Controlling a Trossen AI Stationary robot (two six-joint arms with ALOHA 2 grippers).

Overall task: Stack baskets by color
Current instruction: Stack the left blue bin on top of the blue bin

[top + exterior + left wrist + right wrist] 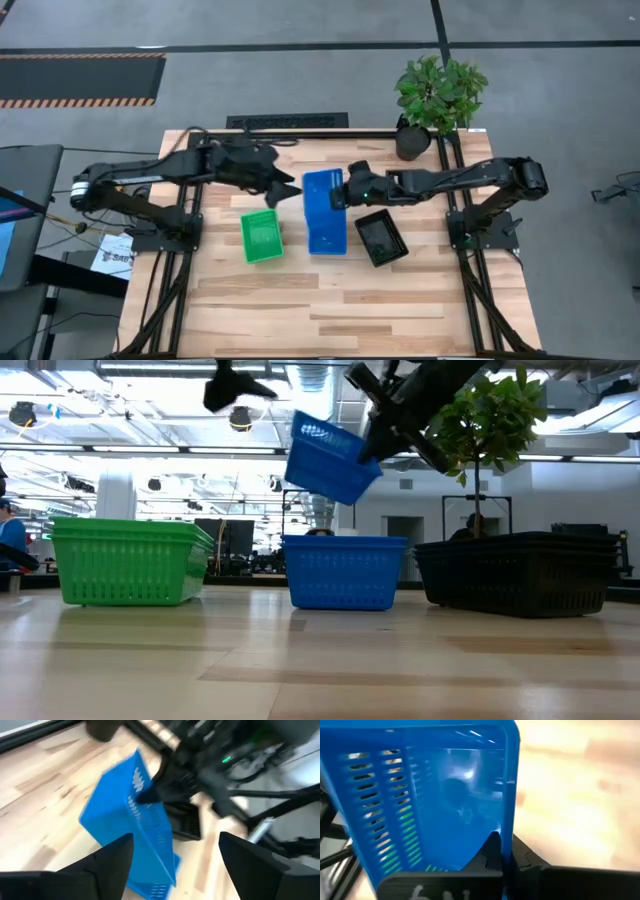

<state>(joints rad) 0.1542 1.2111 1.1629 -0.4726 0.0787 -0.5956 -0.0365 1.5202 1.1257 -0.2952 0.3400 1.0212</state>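
My right gripper is clamped on the rim of a blue basket, which hangs tilted in mid-air at upper centre of the low view, clear of the table. In my right wrist view that same basket fills the left and middle of the frame, its slotted wall to the left and one dark finger pinching the edge. My left gripper stands wide open just left of the raised basket — holding nothing, its two fingers spread apart in the left wrist view.

Below the raised basket, at centre of the low view, the blue stack sits on the wood. The green stack is left of it in the overhead frame, the black stack right of it, angled. A potted plant stands at the table's upper right corner.
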